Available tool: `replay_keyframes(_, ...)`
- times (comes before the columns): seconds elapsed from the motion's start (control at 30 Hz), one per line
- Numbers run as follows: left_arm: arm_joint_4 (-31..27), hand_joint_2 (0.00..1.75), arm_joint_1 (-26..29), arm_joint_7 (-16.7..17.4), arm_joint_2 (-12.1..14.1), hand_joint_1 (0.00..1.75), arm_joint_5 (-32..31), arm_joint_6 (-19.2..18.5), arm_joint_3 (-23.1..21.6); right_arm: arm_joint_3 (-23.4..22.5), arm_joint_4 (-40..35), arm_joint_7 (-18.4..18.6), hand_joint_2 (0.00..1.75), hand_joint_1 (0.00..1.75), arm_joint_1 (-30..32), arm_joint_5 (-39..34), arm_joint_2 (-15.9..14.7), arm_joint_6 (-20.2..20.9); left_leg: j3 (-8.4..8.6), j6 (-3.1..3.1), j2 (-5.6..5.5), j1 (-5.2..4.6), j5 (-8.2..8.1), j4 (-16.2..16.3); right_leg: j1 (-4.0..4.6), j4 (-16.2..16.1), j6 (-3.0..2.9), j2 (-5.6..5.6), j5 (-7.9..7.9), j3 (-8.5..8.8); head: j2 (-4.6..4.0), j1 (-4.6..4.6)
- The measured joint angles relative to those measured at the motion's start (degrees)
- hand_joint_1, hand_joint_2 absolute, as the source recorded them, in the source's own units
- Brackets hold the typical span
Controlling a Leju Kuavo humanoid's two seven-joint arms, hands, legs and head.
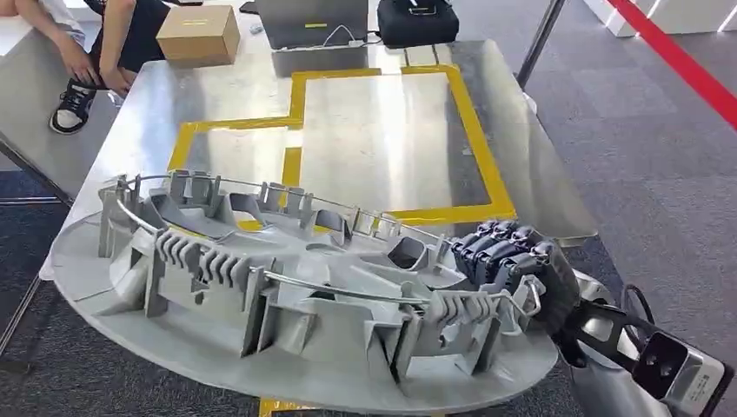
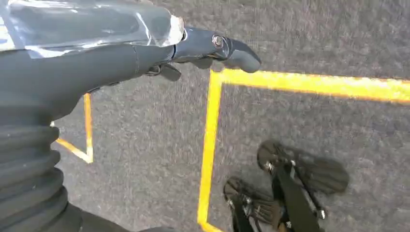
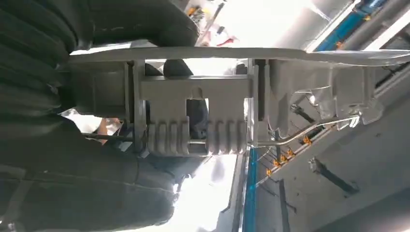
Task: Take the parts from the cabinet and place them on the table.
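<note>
A large grey oval part (image 1: 287,295) with ribbed brackets and a thin metal rod hangs over the near edge of the metal table (image 1: 382,148). My right hand (image 1: 513,261) grips its right end, dark fingers wrapped over a ribbed bracket (image 3: 193,130); my right hand (image 3: 96,169) shows close behind that bracket in the wrist view. My left hand (image 2: 121,63) hangs over the grey carpet, not touching the part. In the head view the part hides that hand.
Yellow tape (image 1: 474,130) outlines a stepped area on the tabletop. At the far end stand a cardboard box (image 1: 198,35), a laptop (image 1: 311,22) and a black bag (image 1: 417,19). A person (image 1: 96,43) sits at the far left. Yellow floor tape (image 2: 212,145) crosses the grey carpet.
</note>
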Motion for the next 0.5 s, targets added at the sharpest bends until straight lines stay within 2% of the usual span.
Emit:
replay_keyframes(0.03, 0.0, 1.75, 0.0, 0.0, 0.0, 0.0, 0.0, 0.0, 0.0, 0.0, 0.0, 0.0, 1.75, 1.75, -0.1, 0.0, 0.0, 0.0, 1.29, 0.29, -0.04, 0.19, 0.04, -0.5, 0.09, -0.7, 0.27, 0.01, 0.02, 0.97, 0.0, 0.15)
replay_keyframes(0.07, 0.0, 1.75, 0.0, 0.0, 0.0, 0.0, 0.0, 0.0, 0.0, -0.1, 0.0, 0.0, 1.75, 1.75, 0.0, 0.0, -0.1, 0.0, 2.5, 0.34, -0.11, 0.69, -0.05, -1.3, 0.07, 0.1, 0.39, -0.04, -0.17, 0.56, 0.0, 0.0)
replay_keyframes(0.1, -0.1, 1.75, 0.0, 0.0, 0.0, 0.0, 0.0, 0.0, 0.0, -0.1, 0.0, 0.0, 1.75, 1.75, -0.1, -0.1, -0.1, 0.0, 3.28, 0.51, -0.08, 0.72, -0.34, -1.5, 0.13, 1.9, 0.67, -0.27, 0.12, 0.15, 0.0, 0.31)
replay_keyframes(0.13, -0.1, 1.75, 0.0, 0.0, 0.0, 0.0, 0.0, -0.1, 0.0, -0.1, 0.0, 0.0, 1.75, 1.75, -0.3, -0.1, -0.2, 0.0, 3.86, 0.74, -0.1, 0.79, -0.78, -1.6, 0.11, 5.3, 0.81, -0.28, -0.12, -1.84, 0.0, 0.48)
replay_keyframes(0.17, -0.1, 1.75, -0.1, 0.0, -0.1, 0.0, 0.0, -0.1, 0.0, -0.1, 0.0, 0.0, 1.75, 1.75, -0.2, -0.2, -0.2, 0.0, 4.4, 0.83, -0.11, 0.87, -1.3, -1.6, 0.05, 9.3, 1.0, -0.29, -0.9, -4.74, 0.0, 0.44)
replay_keyframes(0.2, -0.1, 1.75, 0.0, 0.0, -0.2, 0.0, 0.0, -0.1, 0.0, -0.2, 0.0, 0.0, 1.75, 1.75, 0.1, -0.1, -0.2, 0.0, 5.21, 0.84, -0.13, 0.89, -2.13, -1.6, 0.05, 13.3, 1.34, -0.3, -3.18, -8.29, 0.0, 0.46)
replay_keyframes(0.23, -0.1, 1.75, 0.0, 0.0, -0.3, 0.0, 0.0, -0.1, 0.0, -0.2, 0.0, 0.0, 1.75, 1.75, 0.2, 0.0, -0.3, 0.0, 5.84, 0.81, -0.19, 0.91, -2.76, -1.6, 0.05, 14.5, 1.51, -0.31, -4.84, -10.19, 0.0, 0.43)
replay_keyframes(0.27, -0.1, 1.75, 0.0, 0.0, -0.4, 0.0, 0.0, -0.1, 0.0, -0.2, 0.0, 0.0, 1.75, 1.75, 0.3, 0.0, -0.4, 0.0, 6.74, 0.76, -0.3, 0.94, -3.45, -1.6, 0.04, 14.2, 1.65, -0.33, -5.68, -11.43, 0.0, 0.46)
replay_keyframes(0.3, -0.1, 1.75, 0.0, 0.0, -0.5, 0.0, 0.0, -0.1, 0.0, -0.2, 0.0, 0.0, 1.75, 1.75, 0.3, 0.0, -0.5, 0.2, 7.73, 0.67, -0.4, 0.98, -4.19, -1.6, 0.05, 12.2, 1.66, -0.33, -4.8, -11.74, 0.0, 0.46)
replay_keyframes(0.33, -0.1, 1.75, 0.0, 0.0, -0.6, 0.0, 0.0, -0.1, 0.0, -0.2, 0.0, 0.0, 1.75, 1.75, 0.3, -0.1, -0.6, 0.2, 8.79, 0.53, -0.45, 1.04, -4.96, -1.6, 0.04, 8.9, 1.52, -0.35, -2.16, -11.28, 0.0, 0.48)
replay_keyframes(0.37, -0.1, 1.75, 0.0, 0.0, -0.6, 0.0, 0.0, -0.1, 0.0, -0.2, 0.0, 0.0, 1.75, 1.75, 0.3, -0.2, -0.7, 0.3, 9.83, 0.33, -0.45, 1.11, -5.77, -1.6, 0.03, 4.7, 1.41, -0.41, 1.93, -10.5, 0.0, 0.46)
replay_keyframes(0.4, -0.1, 1.75, 0.1, 0.0, -0.6, 0.0, 0.0, -0.1, 0.0, -0.2, 0.0, 0.0, 1.75, 1.75, 0.3, -0.2, -0.7, 0.4, 9.83, -0.01, -0.39, 1.09, -6.66, -1.8, 0.0, 1.4, 1.33, -0.79, 8.2, -9.79, 0.0, 0.55)
replay_keyframes(0.43, -0.1, 1.75, 0.0, 0.0, -0.6, 0.0, 0.0, 0.0, 0.0, -0.2, 0.2, 0.0, 1.75, 1.75, 0.1, -0.4, -0.7, 0.5, 11.15, -0.44, -0.55, 0.98, -7.23, -1.4, 0.28, 1.3, 0.94, -1.05, 6.98, -10.39, 0.0, 0.34)
replay_keyframes(0.47, -0.1, 1.75, 0.0, 0.0, -0.6, 0.0, 0.0, 0.0, 0.0, -0.2, 0.2, 0.0, 1.75, 1.75, 0.1, -0.4, -0.7, 0.6, 10.94, -0.96, -0.4, 0.93, -7.67, -1.5, 0.44, 1.7, 0.35, -1.14, 6.88, -9.76, 0.0, 0.35)
replay_keyframes(0.5, -0.1, 1.75, 0.0, 0.0, -0.6, 0.0, 0.0, 0.0, 0.0, -0.2, 0.2, 0.0, 1.75, 1.75, 0.1, -0.4, -0.7, 0.6, 11.64, -1.33, -0.28, 0.98, -7.88, -1.5, 0.49, 1.6, -0.2, -0.97, 7.15, -9.71, 0.0, 0.28)
